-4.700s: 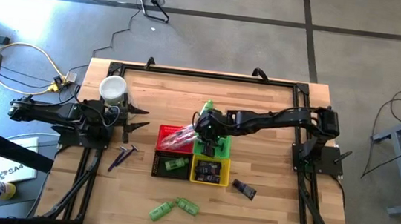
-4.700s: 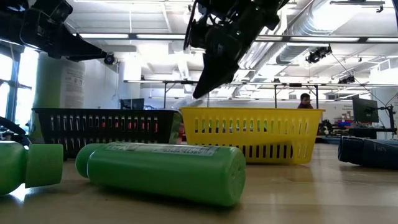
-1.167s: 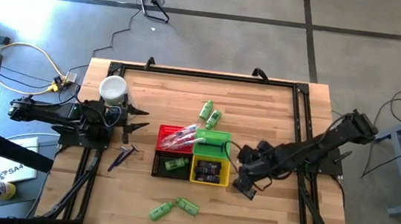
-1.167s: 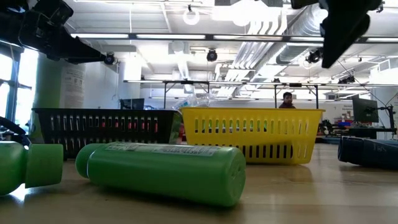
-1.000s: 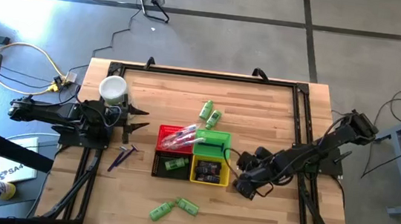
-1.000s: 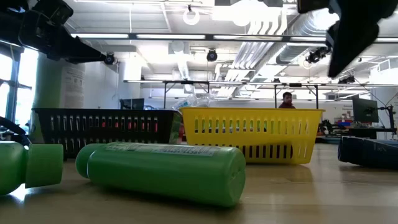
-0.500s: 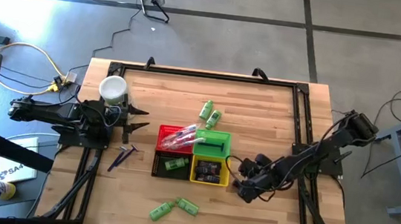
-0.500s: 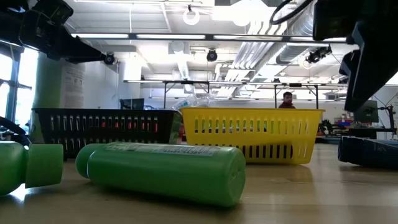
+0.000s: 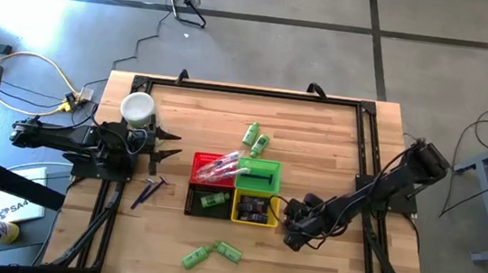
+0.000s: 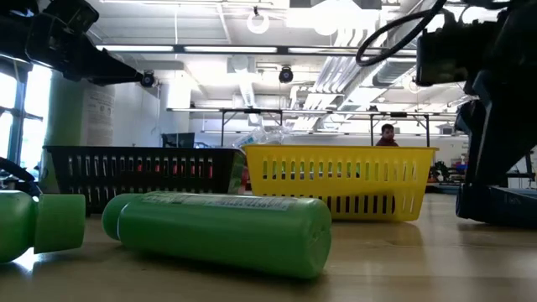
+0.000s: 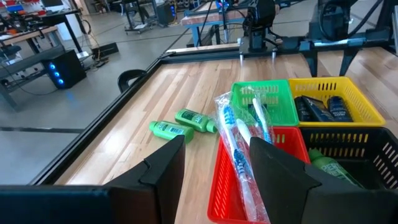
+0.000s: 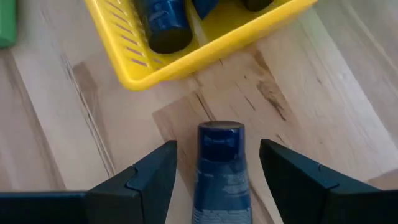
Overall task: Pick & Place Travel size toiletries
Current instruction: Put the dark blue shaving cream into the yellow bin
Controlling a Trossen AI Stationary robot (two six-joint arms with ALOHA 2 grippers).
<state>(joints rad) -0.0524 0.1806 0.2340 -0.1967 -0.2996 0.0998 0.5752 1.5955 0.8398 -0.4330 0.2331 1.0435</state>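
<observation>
Your right gripper [image 12: 214,177] is down at the table just beside the yellow basket [image 9: 255,209], fingers spread with a blue tube [image 12: 221,168] lying on the wood between them; the fingers [image 12: 146,180] don't touch it, so nothing is pinched. In the high view that gripper [image 9: 294,236] sits over the tube, near the table's front right. More blue tubes [image 12: 163,18] lie inside the yellow basket.

Your left gripper [image 9: 169,144] waits at the table's left side, near the white cup [image 9: 137,107], fingers spread and holding nothing.

Four baskets sit together mid-table: red [image 9: 202,163] with clear toothbrush packs [image 11: 239,149], green [image 9: 260,168] behind the yellow one, black [image 9: 193,206] with a green bottle [image 9: 213,201] in it.

Loose toiletries: two green bottles [image 9: 254,138] on the wood behind the green basket, two more [image 9: 212,254] near the front edge, and purple sticks [image 9: 147,191] on the wood left of the black basket.

Low view: a green bottle [image 10: 220,230] lies on its side up close, another [image 10: 38,223] at the left edge, with a person [image 10: 387,134] far back in the room.
</observation>
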